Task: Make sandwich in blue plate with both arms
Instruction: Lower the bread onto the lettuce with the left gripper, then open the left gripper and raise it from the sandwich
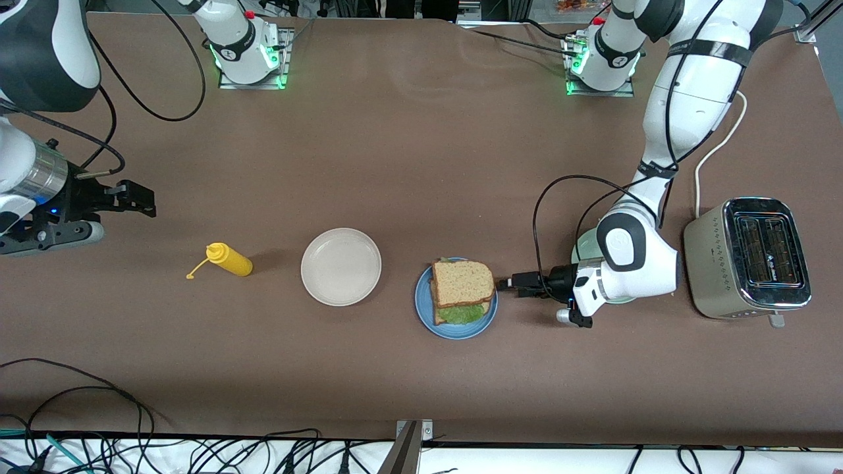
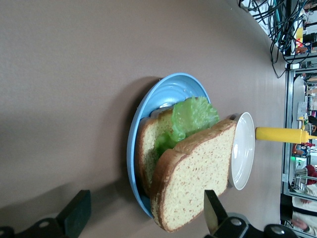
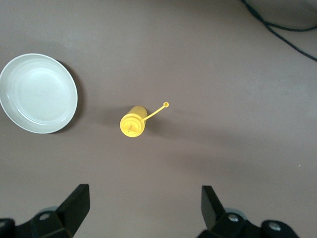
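Sandwich [image 1: 462, 291] sits assembled on blue plate [image 1: 425, 304]. Left gripper [image 1: 507, 284] just beside it toward the left arm's end, fingers spread, empty. Right gripper [image 1: 135, 198] waits, spread, above table well off.

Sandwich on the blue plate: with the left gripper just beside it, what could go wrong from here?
1. The top slice sits skewed over the lettuce, so it might slide off.
2. The open left gripper is at the edge of the blue plate; a careless retreat could nudge the sandwich.
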`<action>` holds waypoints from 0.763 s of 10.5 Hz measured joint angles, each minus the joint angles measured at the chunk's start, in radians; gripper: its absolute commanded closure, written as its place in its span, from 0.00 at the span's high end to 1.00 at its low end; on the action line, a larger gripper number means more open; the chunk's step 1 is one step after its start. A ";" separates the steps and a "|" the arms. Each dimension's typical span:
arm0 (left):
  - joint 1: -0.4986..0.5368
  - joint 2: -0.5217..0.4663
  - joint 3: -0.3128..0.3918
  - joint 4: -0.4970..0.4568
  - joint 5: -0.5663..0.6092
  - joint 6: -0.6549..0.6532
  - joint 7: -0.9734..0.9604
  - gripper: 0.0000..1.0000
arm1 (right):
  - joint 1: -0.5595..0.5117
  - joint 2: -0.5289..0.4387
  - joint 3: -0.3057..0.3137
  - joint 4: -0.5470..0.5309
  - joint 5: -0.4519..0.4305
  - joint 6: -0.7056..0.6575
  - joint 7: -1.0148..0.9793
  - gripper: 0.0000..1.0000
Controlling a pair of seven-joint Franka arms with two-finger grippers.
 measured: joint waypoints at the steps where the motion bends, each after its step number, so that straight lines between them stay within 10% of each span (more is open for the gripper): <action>1: 0.004 -0.008 0.000 -0.001 0.000 -0.009 0.000 1.00 | 0.000 -0.003 0.000 0.010 0.000 0.000 0.001 1.00; 4: 0.006 -0.117 0.030 -0.095 0.053 -0.025 -0.012 1.00 | -0.002 -0.031 -0.004 0.030 0.000 -0.001 0.002 1.00; 8: 0.088 -0.435 0.045 -0.240 0.523 -0.165 -0.197 1.00 | -0.009 -0.051 -0.074 0.051 -0.005 -0.002 0.003 1.00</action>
